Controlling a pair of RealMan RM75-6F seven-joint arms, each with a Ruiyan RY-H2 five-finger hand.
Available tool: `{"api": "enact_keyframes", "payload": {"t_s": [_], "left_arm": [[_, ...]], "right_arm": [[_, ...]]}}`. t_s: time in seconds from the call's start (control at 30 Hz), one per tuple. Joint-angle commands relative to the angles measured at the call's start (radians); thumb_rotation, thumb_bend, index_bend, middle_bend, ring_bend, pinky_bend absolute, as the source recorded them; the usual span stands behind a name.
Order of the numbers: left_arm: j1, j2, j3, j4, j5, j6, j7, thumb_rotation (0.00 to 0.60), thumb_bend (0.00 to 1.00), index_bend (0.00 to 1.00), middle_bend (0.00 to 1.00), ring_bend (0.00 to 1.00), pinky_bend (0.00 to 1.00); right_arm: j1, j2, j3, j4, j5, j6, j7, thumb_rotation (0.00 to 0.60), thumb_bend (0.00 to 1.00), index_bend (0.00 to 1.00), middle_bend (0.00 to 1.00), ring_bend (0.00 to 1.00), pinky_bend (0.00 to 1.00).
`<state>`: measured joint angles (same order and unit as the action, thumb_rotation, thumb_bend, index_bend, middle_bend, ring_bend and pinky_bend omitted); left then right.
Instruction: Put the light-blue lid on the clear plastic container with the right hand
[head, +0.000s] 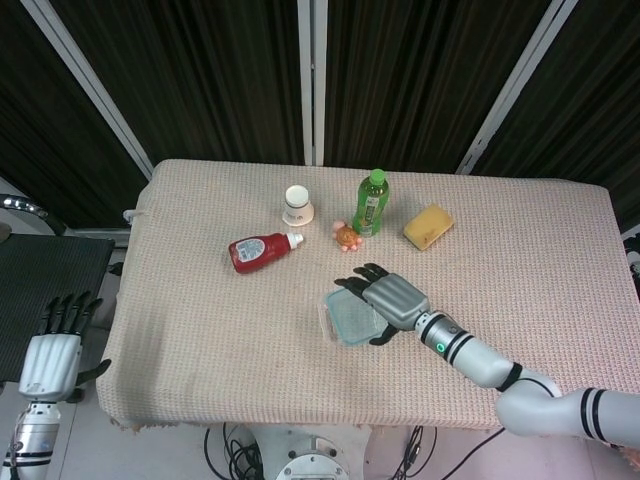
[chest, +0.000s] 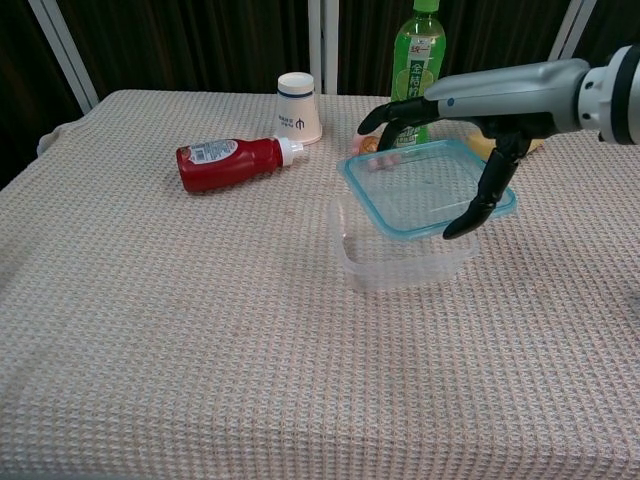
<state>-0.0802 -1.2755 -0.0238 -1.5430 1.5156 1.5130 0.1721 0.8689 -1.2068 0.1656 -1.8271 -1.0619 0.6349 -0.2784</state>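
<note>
The right hand (chest: 470, 130) is closed around the light-blue, translucent, rectangular plastic lid (chest: 425, 188), which is gripped from above by its far and near edges, the thumb held against the outside of the near right edge. The lid is held in the air just above the clear, rectangular plastic container (chest: 400, 252), tilted, with its far edge higher, and offset a little toward the far right of the container's rim. Contact between lid and rim cannot be made out.

For the step to be done well, the lid should probably be levelled and drawn slightly toward the near left until its four corners are matched to the container's. Only then should it be lowered and pressed. The container is light and empty, so it is likely to be pushed along the cloth if one edge is set down first. The thumb can probably be kept outside the lid's edge while the lid is seated.

The left hand (head: 52, 352) is hung beside the table, well apart from the work, fingers spread and nothing held.

The table is covered by a beige waffle-weave cloth (chest: 150, 330). Beyond the container are found a red squeeze bottle (chest: 230, 162) lying on its side, a white cup (chest: 298, 107), a green drink bottle (chest: 418, 60), a small orange and pink turtle toy (head: 346, 237) and a yellow sponge (head: 428, 226). Dark curtains (head: 200, 70) with pale metal frames are seen behind.
</note>
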Motion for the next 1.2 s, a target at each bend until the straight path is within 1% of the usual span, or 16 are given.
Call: {"api": "enact_keyframes", "payload": {"t_s": [0.03, 0.1, 0.2, 0.4, 0.57, 0.83, 1.2], "left_arm": [[-0.001, -0.006, -0.001, 0.023, -0.007, -0.009, -0.025, 0.600, 0.06, 0.12, 0.05, 0.00, 0.00], [-0.004, -0.010, -0.002, 0.037, -0.005, -0.013, -0.041, 0.600, 0.06, 0.12, 0.05, 0.00, 0.00], [-0.008, -0.016, -0.002, 0.057, -0.001, -0.017, -0.060, 0.600, 0.06, 0.12, 0.05, 0.00, 0.00], [-0.011, -0.021, -0.003, 0.080, -0.001, -0.021, -0.086, 0.600, 0.06, 0.12, 0.05, 0.00, 0.00], [-0.011, -0.026, -0.002, 0.093, -0.002, -0.024, -0.099, 0.600, 0.06, 0.12, 0.05, 0.00, 0.00], [-0.013, -0.028, -0.003, 0.101, -0.003, -0.026, -0.107, 0.600, 0.06, 0.12, 0.05, 0.00, 0.00], [-0.016, -0.027, -0.004, 0.093, -0.005, -0.030, -0.098, 0.600, 0.06, 0.12, 0.05, 0.00, 0.00]], "right_arm": [[0.084, -0.116, -0.038, 0.004, 0.195, 0.070, -0.147, 0.600, 0.04, 0.00, 0.29, 0.00, 0.00], [0.104, -0.148, -0.054, 0.005, 0.253, 0.110, -0.190, 0.600, 0.04, 0.00, 0.29, 0.00, 0.00], [0.123, -0.179, -0.062, 0.011, 0.306, 0.139, -0.211, 0.600, 0.04, 0.00, 0.28, 0.00, 0.00], [0.151, -0.216, -0.077, 0.025, 0.365, 0.179, -0.243, 0.600, 0.04, 0.00, 0.28, 0.00, 0.00], [0.161, -0.223, -0.090, 0.029, 0.394, 0.206, -0.258, 0.600, 0.04, 0.00, 0.28, 0.00, 0.00], [0.154, -0.208, -0.097, 0.018, 0.395, 0.220, -0.235, 0.600, 0.04, 0.00, 0.28, 0.00, 0.00], [0.139, -0.207, -0.104, 0.044, 0.368, 0.203, -0.184, 0.600, 0.04, 0.00, 0.28, 0.00, 0.00]]}}
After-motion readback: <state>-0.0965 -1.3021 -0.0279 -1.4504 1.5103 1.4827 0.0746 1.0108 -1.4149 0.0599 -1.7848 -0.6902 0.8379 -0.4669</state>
